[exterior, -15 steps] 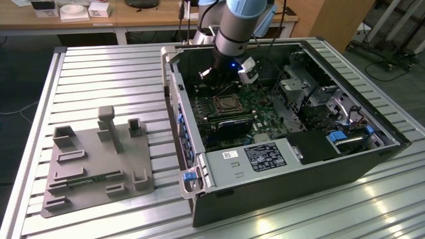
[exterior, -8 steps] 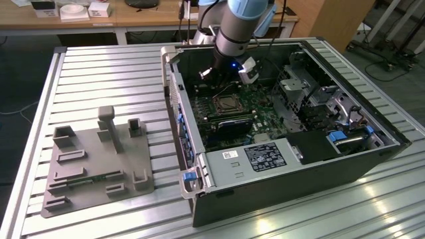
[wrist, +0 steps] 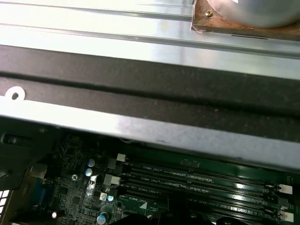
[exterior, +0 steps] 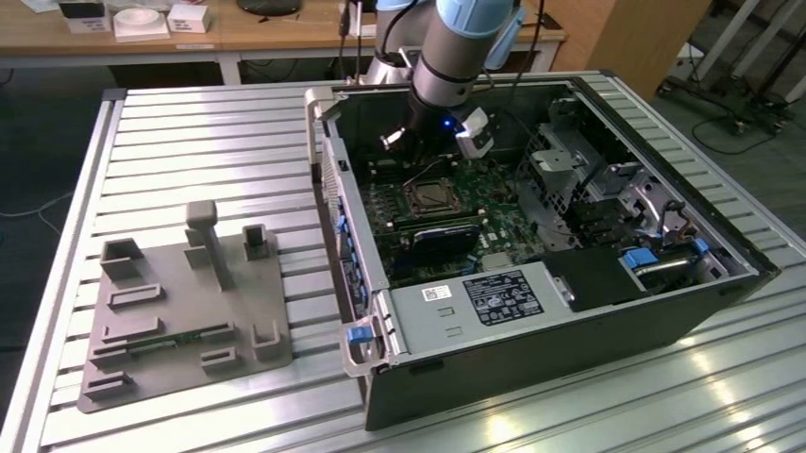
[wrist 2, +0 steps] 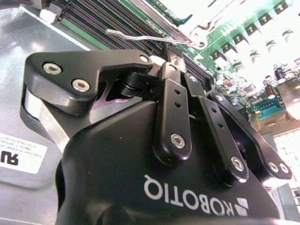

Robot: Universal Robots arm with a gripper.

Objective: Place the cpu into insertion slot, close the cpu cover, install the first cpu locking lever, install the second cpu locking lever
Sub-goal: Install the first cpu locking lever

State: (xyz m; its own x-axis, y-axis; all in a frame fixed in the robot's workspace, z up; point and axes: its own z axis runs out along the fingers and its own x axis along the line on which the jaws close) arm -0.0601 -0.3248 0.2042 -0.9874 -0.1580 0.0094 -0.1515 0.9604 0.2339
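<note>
Trouble here would most likely come from the thin wire lever, I think.

Nearest on the bench (exterior: 214, 142), by its near corner on the exterior view's left, lies a grey tray (exterior: 176, 311). It is well apart from the work. Beside it, towards the exterior view's right edge of the bench, stands the open computer case (exterior: 542, 377). A grey power box (exterior: 485, 297) sits at the near end of the case.

Farther in lies the green board (exterior: 504, 212). The insertion slot (exterior: 435, 196) is set into the board's far half. I cannot tell if the cpu is inside it.

Just past the slot, the gripper (exterior: 422, 146) hangs low inside the case. In the second wrist view the gripper (wrist 2: 174, 54) is clenched, with nothing seen between its fingers. Its tip is very near the locking lever (wrist 2: 136, 37), which sticks out over the black memory slots (wrist 2: 103, 18). I cannot tell if they touch. The shiny edge of the cpu cover (wrist 2: 173, 28) lies just beyond.

The lever looks springy, so a poor push could make it slip off the tip and snap away. The tip could then scrape the memory slots or small parts on the board. If the chip sat crooked, pressing the cover down could hurt the slot.
</note>
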